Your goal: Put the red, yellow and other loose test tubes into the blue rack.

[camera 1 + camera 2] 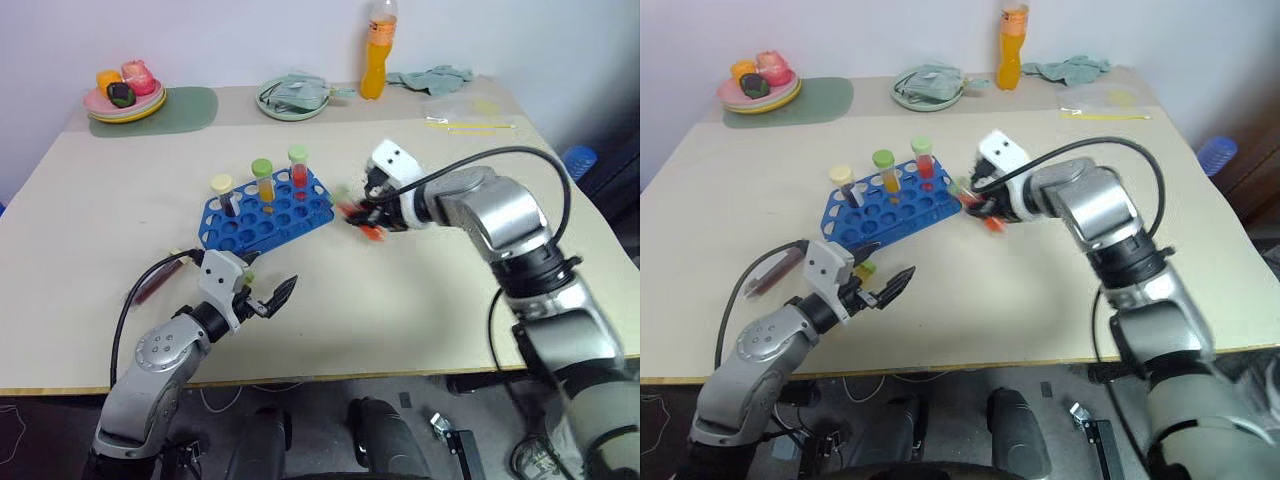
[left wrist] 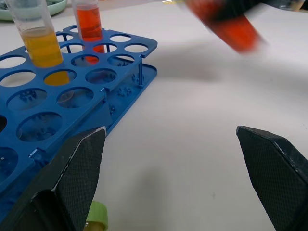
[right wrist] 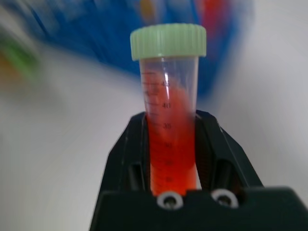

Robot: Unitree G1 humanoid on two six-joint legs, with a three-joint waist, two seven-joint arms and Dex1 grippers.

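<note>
3 upright tubes (image 1: 263, 180) crowd the blue rack's (image 1: 265, 212) far rows; near holes stand open.

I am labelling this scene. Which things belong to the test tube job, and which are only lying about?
Job: blue rack; red tube in right hand; dark red tube and green-capped tube near open left hand.

Lying about: orange bottle; plate of toy food; cloths.

Red tube (image 2: 226, 26) motion-blurred; blue rack (image 3: 120, 33) smeared behind it.

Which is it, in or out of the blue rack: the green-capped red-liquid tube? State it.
Out: the right gripper clamps the green-capped red tube beside the blue rack.
</note>
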